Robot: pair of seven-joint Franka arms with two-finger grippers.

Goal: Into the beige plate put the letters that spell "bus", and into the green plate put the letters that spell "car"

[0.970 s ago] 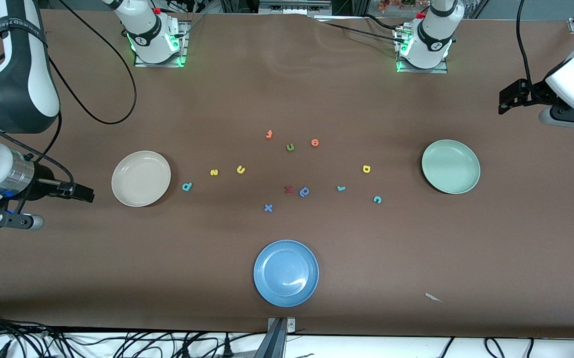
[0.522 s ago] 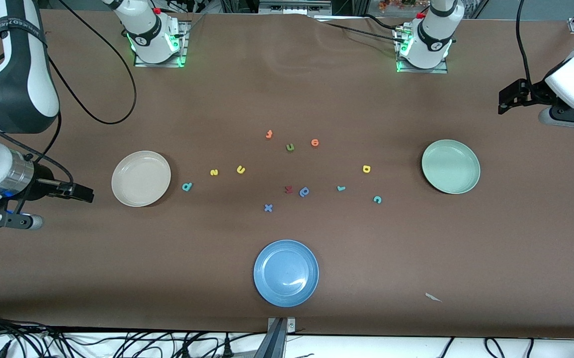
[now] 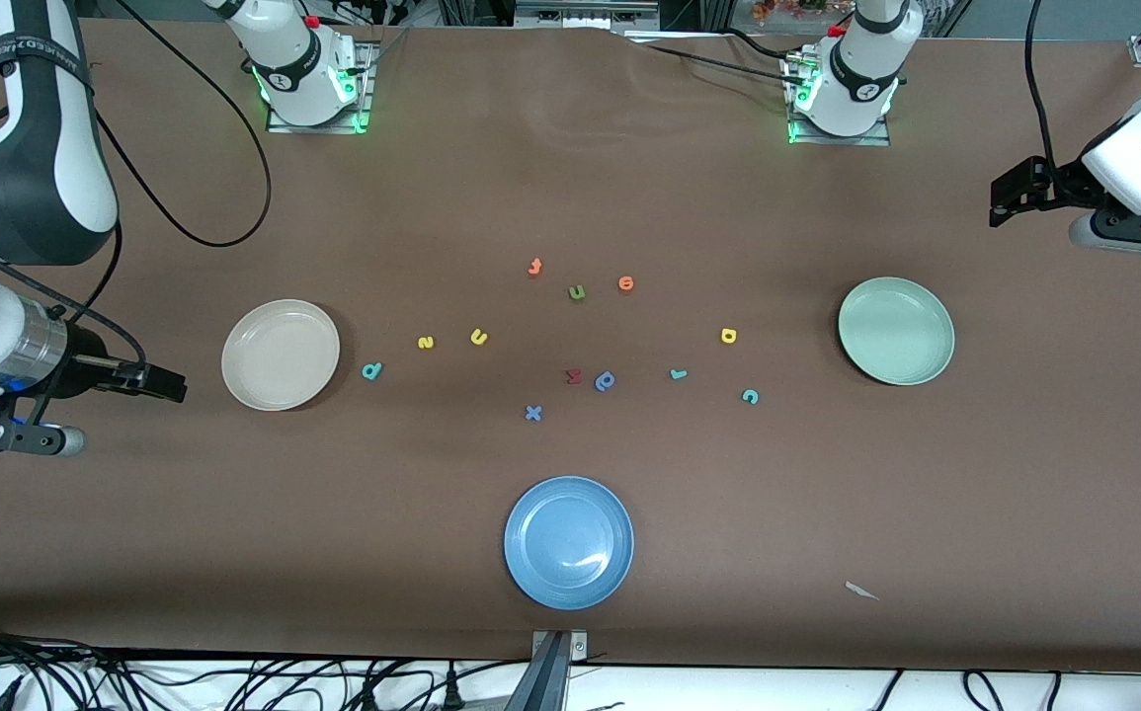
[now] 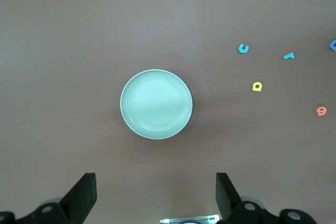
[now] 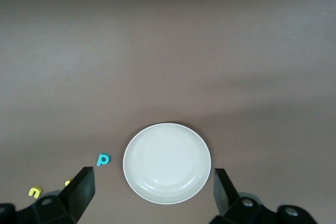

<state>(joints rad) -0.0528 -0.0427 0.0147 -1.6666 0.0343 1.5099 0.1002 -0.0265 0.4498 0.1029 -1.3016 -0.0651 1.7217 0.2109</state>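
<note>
Mid-table, the green "u" [image 3: 576,291] near the yellow "u" [image 3: 478,337] invites a wrong pick; left gripper [image 4: 155,198] and right gripper [image 5: 152,195] both hang wide open, empty, over the table's ends.

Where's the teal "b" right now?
In the front view the teal "b" lies on the table beside the beige plate, toward the right arm's end, a little nearer the camera than the yellow "s".

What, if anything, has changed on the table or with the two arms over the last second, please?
Nothing visibly changed. The left gripper and the right gripper hold nothing, both open, and the beige plate, the green plate and the scattered letters lie where they were.
</note>
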